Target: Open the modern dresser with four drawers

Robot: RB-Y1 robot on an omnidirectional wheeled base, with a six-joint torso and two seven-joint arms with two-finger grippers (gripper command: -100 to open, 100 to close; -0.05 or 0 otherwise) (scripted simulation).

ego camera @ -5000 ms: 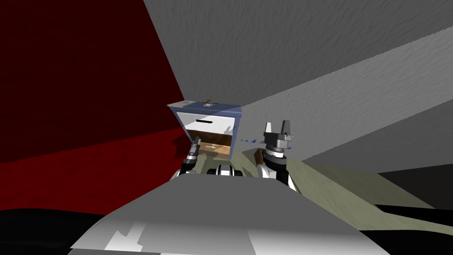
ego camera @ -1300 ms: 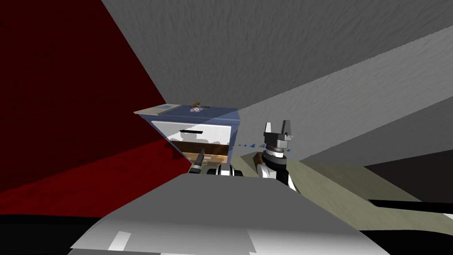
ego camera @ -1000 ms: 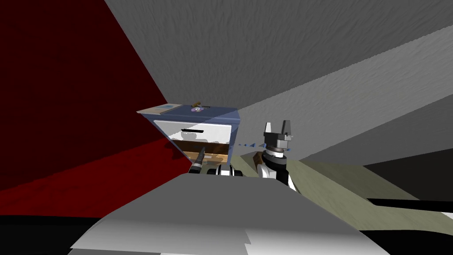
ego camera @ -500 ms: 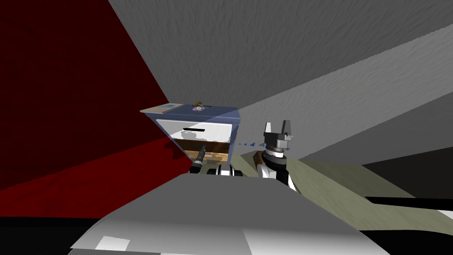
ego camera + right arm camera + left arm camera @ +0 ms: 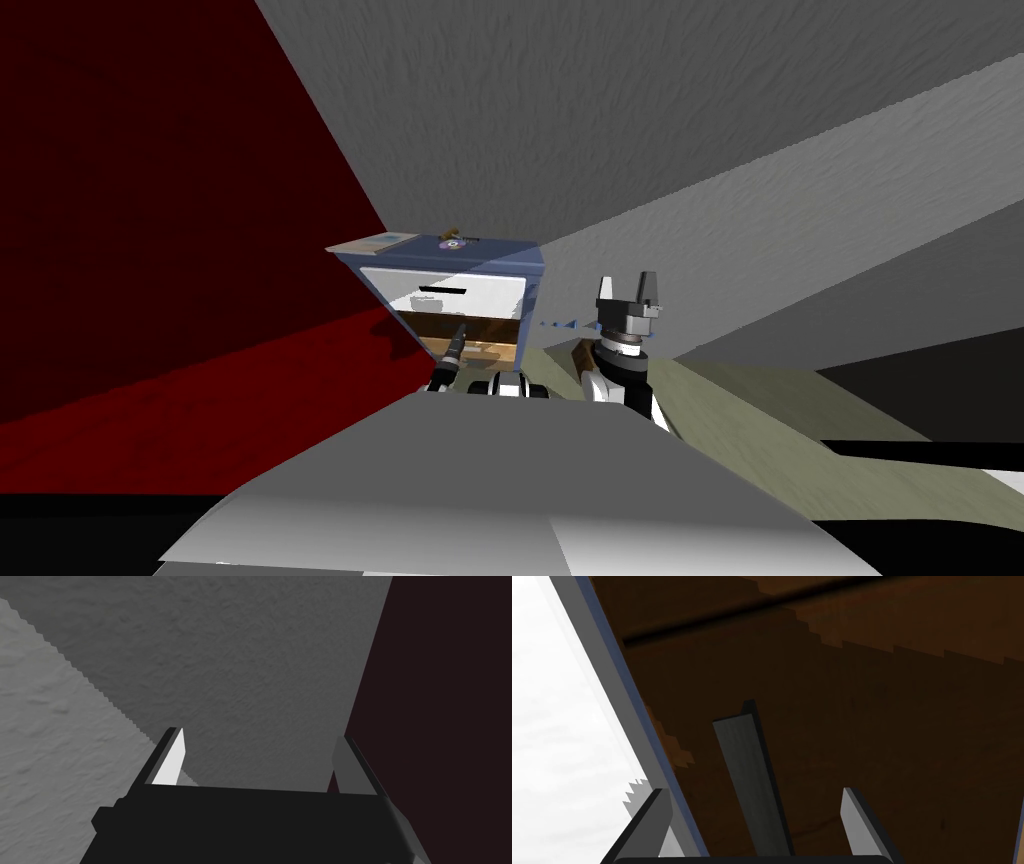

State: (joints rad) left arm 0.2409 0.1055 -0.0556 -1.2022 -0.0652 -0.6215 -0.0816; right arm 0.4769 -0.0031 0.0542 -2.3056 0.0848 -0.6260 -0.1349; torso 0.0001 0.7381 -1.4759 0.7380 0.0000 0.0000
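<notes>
The dresser (image 5: 500, 260) stands in the corner where a dark red wall (image 5: 150, 200) meets a grey wall (image 5: 600, 120), just ahead of me and a little to my left. It has a blue top and a white drawer front (image 5: 480, 297) with a black slot for a handle. Directly under that front lies a closed brown drawer front. On the dresser's top lie a flat pale book-like thing (image 5: 372, 243), a small disc (image 5: 448, 243) and a little brown thing (image 5: 452, 232) that is too small to name. The left pincer (image 5: 461, 328) points at the brown drawer front. In its wrist view the left pincer (image 5: 753, 791) has its fingers apart and gripping nothing. One finger (image 5: 652, 816) overlaps the blue-grey edge (image 5: 627, 701) of a white panel (image 5: 557, 751), and the other finger sits over the dark brown drawer front (image 5: 887, 726). A dark grey flat strip (image 5: 744, 766) rises between the fingers; I cannot tell what it is. The right pincer (image 5: 627, 282) is raised beside the dresser on my right, well apart from it. Its fingers are also spread and empty in the wrist view (image 5: 260, 735). An olive floor (image 5: 760, 420) stretches off to the right.
</notes>
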